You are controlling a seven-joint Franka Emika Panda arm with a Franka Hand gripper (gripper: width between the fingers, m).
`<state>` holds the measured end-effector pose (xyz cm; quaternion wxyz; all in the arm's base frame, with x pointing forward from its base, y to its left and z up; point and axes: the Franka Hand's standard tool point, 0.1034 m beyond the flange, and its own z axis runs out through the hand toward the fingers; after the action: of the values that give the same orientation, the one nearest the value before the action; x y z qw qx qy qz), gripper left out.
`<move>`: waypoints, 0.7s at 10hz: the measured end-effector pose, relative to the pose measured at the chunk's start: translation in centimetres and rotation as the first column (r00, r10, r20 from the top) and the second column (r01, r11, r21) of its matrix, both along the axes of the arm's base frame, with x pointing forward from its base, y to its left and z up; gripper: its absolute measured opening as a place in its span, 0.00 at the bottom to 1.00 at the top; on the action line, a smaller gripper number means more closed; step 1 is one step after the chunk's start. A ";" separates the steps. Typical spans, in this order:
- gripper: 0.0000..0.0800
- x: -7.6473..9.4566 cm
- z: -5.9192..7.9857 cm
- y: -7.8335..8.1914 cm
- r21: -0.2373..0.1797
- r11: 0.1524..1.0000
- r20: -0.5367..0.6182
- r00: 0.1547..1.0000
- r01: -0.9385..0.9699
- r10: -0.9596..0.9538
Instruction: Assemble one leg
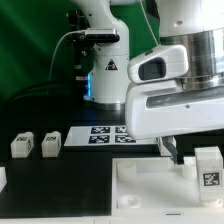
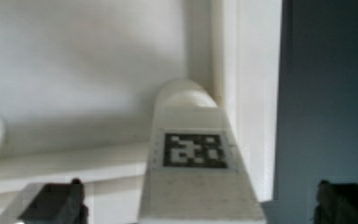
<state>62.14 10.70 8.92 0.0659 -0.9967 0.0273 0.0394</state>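
A white leg [image 1: 207,168] with a black-and-white tag stands upright at the corner of the white tray-like top [image 1: 150,192], on the exterior view's right. My gripper [image 1: 190,152] hangs over it. In the wrist view the leg [image 2: 195,150] lies between my two dark fingertips [image 2: 55,203], with a gap on each side. The gripper [image 2: 199,205] is open and holds nothing. Part of the top [image 2: 69,100] shows pale behind the leg.
Two more white legs [image 1: 22,145] [image 1: 49,143] lie on the dark table at the exterior view's left. The marker board [image 1: 105,135] lies behind the top. The arm's base [image 1: 100,60] stands at the back. A small white part [image 1: 2,178] sits at the left edge.
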 end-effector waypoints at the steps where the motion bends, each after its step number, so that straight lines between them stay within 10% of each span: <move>1: 0.81 -0.3 0.1 -0.4 0.000 1.000 -0.090 0.996 -0.015 0.015; 3: 0.81 0.3 -0.2 -0.8 -0.013 1.000 -0.076 0.997 -0.015 0.014; 5: 0.47 0.3 -0.2 -0.8 -0.014 1.000 -0.077 0.997 -0.014 0.013; 7: 0.37 0.4 -0.2 -0.9 -0.022 0.999 -0.081 0.996 0.031 -0.033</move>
<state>62.51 9.84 8.74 0.0551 -0.9943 0.0462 0.0787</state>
